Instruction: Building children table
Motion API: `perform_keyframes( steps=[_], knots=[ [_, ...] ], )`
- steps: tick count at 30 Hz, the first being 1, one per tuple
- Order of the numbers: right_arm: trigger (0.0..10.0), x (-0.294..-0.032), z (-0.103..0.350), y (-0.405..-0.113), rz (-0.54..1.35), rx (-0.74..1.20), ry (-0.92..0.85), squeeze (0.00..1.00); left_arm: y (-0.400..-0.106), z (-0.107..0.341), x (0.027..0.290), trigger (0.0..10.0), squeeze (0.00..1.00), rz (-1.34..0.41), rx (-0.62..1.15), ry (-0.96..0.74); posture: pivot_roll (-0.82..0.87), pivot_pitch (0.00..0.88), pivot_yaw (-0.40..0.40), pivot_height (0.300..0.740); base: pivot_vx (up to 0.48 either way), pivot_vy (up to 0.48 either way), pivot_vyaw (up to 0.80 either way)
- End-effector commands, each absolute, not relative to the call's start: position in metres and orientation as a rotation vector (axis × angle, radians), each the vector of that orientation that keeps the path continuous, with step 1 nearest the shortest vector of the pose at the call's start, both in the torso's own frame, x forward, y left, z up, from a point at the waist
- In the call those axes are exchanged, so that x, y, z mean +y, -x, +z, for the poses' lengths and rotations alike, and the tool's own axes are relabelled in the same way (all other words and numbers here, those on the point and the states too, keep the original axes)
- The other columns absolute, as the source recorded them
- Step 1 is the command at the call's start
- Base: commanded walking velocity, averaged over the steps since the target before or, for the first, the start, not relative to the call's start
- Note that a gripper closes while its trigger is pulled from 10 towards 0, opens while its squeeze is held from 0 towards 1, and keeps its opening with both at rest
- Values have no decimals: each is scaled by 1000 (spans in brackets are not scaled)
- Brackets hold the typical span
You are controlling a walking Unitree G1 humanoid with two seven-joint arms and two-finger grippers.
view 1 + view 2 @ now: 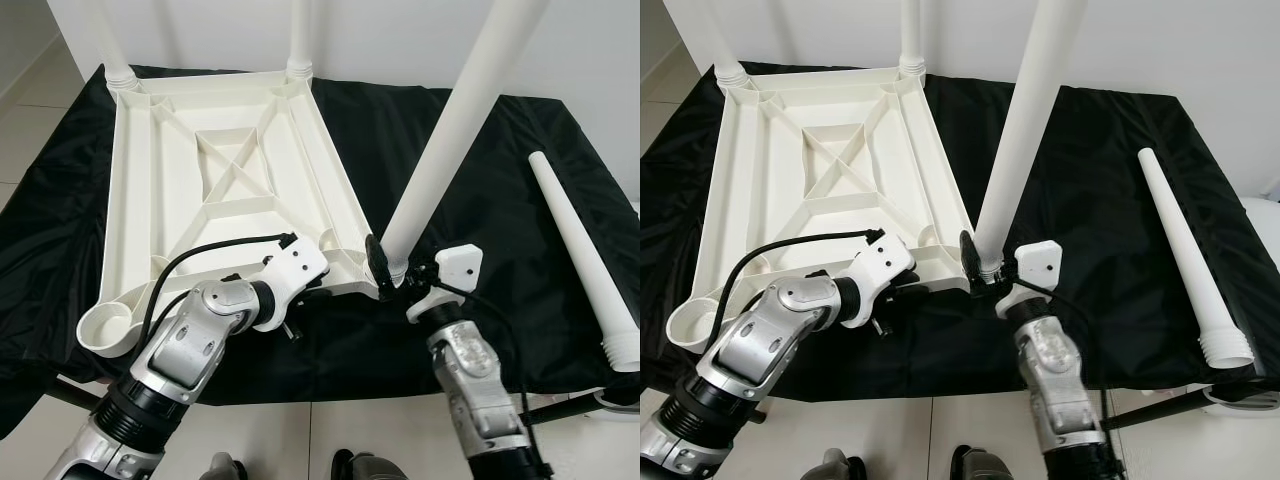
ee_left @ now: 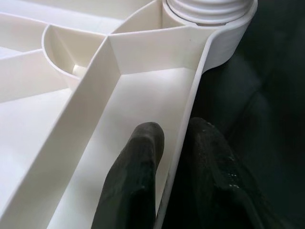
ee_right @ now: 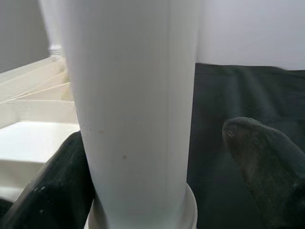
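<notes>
White plastic tabletop (image 1: 215,180): upside down, ribbed underside showing, on black cloth (image 1: 480,150). Two legs stand at far corners. Third leg (image 1: 455,130): tilted, base at near corner socket, right gripper (image 1: 392,272) jaws around it. Left gripper (image 2: 174,157): jaws clamped on tabletop rim. Fourth leg (image 1: 585,255): lying well apart.

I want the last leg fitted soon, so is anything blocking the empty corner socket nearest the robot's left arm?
Nothing visible blocks it. The empty socket sits open at the tabletop's near corner. The loose leg lies on the black cloth, across from the right gripper and the leg it's fitting.
</notes>
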State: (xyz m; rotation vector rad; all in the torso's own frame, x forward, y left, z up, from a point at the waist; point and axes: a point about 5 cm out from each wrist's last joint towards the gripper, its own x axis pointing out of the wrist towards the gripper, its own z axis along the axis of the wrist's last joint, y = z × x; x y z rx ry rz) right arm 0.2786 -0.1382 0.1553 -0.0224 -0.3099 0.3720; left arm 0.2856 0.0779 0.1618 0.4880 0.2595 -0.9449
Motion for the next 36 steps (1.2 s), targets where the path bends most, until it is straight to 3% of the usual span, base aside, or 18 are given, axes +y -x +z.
perform_keyframes(
  steps=[1, 16, 33, 34, 35, 36],
  knots=[
    [10000, -151, 139, -278, 345, -224, 16, 0, -282, 177, 74, 10000, 0, -967, 161, -518, -57, 124, -24, 740, 0, 0, 0],
    [10000, -166, 162, -293, 717, -223, 120, 0, -272, 157, 72, 10000, 0, -1038, 214, -575, -61, 119, -24, 740, 0, 0, 0],
    [10000, -163, 173, -304, 907, -202, 143, 0, -278, 137, 78, 10000, 0, -970, 276, -594, -46, 122, -36, 740, 0, 0, 0],
    [6863, -163, 172, -304, 927, -194, 139, 0, -279, 138, 78, 10000, 0, -967, 275, -594, -46, 124, -36, 740, 0, 0, 0],
    [4667, -164, 171, -303, 946, -182, 133, 0, -280, 139, 79, 10000, 0, -964, 275, -594, -46, 125, -36, 740, 0, 0, 0],
    [4667, -164, 170, -303, 959, -175, 129, 0, -280, 139, 79, 10000, 0, -963, 274, -594, -46, 125, -36, 740, 0, 0, 0]
  ],
)
